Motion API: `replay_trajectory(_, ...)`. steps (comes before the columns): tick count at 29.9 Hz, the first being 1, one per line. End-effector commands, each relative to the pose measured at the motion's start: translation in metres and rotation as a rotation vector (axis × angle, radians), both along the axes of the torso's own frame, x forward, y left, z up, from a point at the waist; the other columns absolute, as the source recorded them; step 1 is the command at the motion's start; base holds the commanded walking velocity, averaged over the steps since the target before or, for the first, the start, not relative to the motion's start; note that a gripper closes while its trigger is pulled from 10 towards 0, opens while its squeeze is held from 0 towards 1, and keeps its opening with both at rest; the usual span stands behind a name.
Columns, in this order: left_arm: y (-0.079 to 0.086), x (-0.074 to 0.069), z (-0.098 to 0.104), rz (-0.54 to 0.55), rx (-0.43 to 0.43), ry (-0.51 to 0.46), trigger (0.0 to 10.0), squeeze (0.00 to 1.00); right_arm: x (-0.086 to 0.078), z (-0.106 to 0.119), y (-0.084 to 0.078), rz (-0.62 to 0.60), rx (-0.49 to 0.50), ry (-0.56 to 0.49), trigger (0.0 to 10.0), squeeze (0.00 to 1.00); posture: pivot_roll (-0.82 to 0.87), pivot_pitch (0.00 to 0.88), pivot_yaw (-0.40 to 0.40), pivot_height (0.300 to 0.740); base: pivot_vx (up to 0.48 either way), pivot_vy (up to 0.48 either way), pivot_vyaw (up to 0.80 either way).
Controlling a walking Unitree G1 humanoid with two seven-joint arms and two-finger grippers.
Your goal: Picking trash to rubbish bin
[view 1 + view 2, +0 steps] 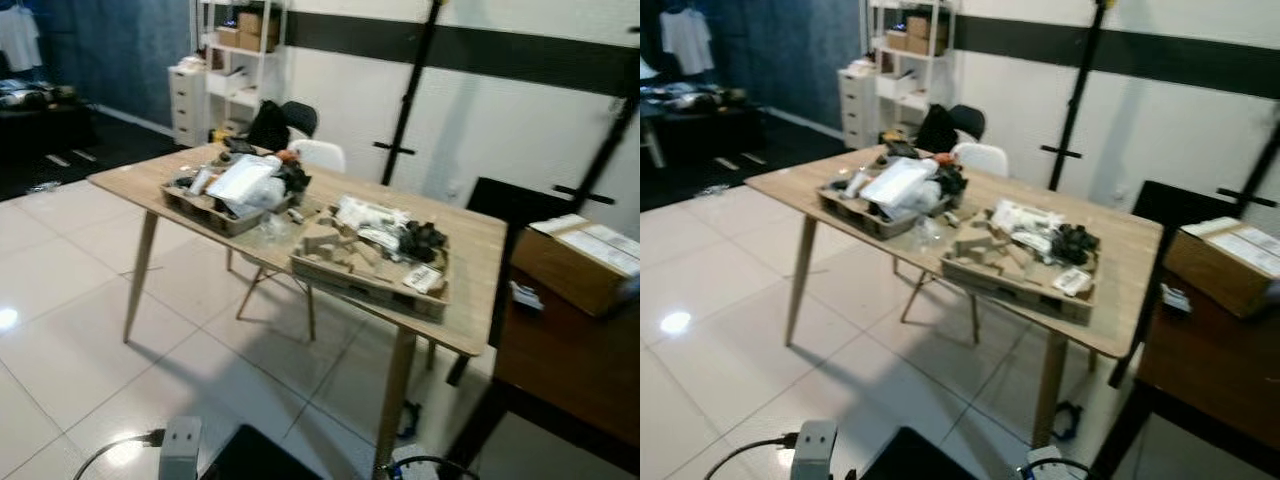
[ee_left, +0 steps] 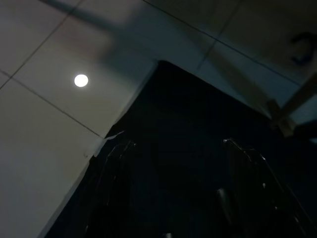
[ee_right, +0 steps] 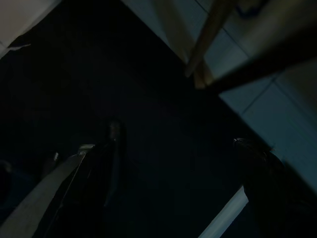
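Trash piled in two trays on the worktop

The near cardboard tray (image 1: 368, 268) holds cardboard scraps (image 1: 335, 249), crumpled white wrappers (image 1: 370, 215) and a black clump (image 1: 422, 239). The far tray (image 1: 212, 208) is heaped with white paper (image 1: 241, 180) and dark bits. Both sit close together on the wooden worktop (image 1: 470, 240).

— What's under my right gripper (image 3: 173, 163)?
— Fingers spread apart over a dark mat (image 3: 124, 74).
— Beyond the mat?
— A wooden table leg (image 3: 210, 34) on pale floor tiles (image 3: 277, 104).

You have two cardboard trays (image 1: 215, 210) (image 1: 370, 280) of clutter on one wooden desk (image 1: 470, 240), plus one brown box (image 1: 580, 260) alongside.
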State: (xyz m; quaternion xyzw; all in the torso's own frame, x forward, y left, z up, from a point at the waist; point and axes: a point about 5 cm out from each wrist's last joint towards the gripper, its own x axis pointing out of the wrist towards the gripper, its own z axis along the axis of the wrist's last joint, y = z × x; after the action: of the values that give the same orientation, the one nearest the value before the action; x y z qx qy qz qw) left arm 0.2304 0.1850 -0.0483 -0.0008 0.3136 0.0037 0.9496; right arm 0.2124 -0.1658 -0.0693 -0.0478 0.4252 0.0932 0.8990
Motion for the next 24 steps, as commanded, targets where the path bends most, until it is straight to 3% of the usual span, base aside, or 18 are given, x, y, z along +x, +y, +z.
replay_trajectory(1,0.0027,-0.0035,-0.0027,-0.002,0.014,0.024,10.0,0.00,-0.0036,-0.0022,-0.0025,-0.014,-0.003,0.018,10.0,0.00,0.06,0.026,-0.064,0.740,0.000,0.000,-0.80)
replay_trajectory(24,0.0043,-0.0069,-0.0046,0.003,0.003,0.032,10.0,0.00,-0.0112,-0.0066,0.0008,-0.037,0.013,0.036,10.0,0.00,0.06,0.032,-0.057,0.740,0.000,0.000,-0.80)
